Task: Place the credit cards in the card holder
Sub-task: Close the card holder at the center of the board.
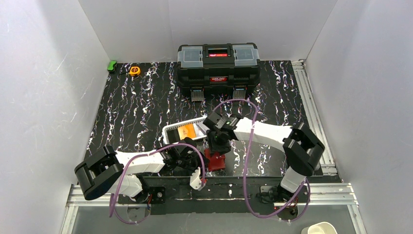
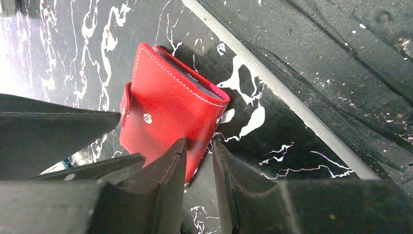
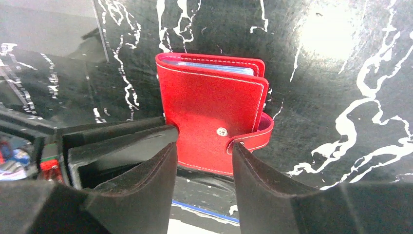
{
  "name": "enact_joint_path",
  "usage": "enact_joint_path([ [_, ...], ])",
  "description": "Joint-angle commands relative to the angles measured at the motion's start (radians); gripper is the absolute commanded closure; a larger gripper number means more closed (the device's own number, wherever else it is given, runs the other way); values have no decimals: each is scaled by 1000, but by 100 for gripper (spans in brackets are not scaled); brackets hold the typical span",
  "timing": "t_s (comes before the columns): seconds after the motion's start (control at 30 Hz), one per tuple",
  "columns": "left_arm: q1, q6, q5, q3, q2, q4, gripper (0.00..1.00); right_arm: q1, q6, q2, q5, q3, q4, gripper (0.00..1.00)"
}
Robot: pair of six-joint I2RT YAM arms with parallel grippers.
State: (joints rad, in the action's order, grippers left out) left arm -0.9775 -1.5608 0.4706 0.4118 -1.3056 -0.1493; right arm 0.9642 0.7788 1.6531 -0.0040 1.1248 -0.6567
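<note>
sits by the middle of the bench's near edge: red card holder (image 3: 209,112), tab unsnapped, pinched at one corner in left gripper's (image 2: 198,144) narrow jaws; right gripper (image 3: 203,139) close by, jaws parted, gripping nothing.

We find the card holder (image 3: 209,97) hemmed in; the left gripper (image 2: 198,144) pinches one corner of it, the right gripper (image 3: 203,139) stands at it with jaws apart, and the white mesh basket (image 1: 170,130) lies just behind; the black toolbox (image 1: 217,68) blocks the far middle; the table (image 1: 131,107) left of the basket gives free passage, also between toolbox and right arm (image 1: 265,130).
</note>
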Motion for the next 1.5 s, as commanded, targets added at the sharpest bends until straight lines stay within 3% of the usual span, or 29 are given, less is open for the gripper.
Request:
enact_joint_path([
  [0.0,-5,17,-9,-49,-5,143,74,50,-1,47,151,90,-175,48],
  [0.27,-5,16,-9,-52,1,144,74,105,17,112,282,176,-294,52],
  [0.67,-5,17,-10,-56,6,144,75,111,22,140,263,185,-263,58],
  [1.47,-6,14,-6,-41,-6,143,75,106,23,89,283,140,-233,98],
])
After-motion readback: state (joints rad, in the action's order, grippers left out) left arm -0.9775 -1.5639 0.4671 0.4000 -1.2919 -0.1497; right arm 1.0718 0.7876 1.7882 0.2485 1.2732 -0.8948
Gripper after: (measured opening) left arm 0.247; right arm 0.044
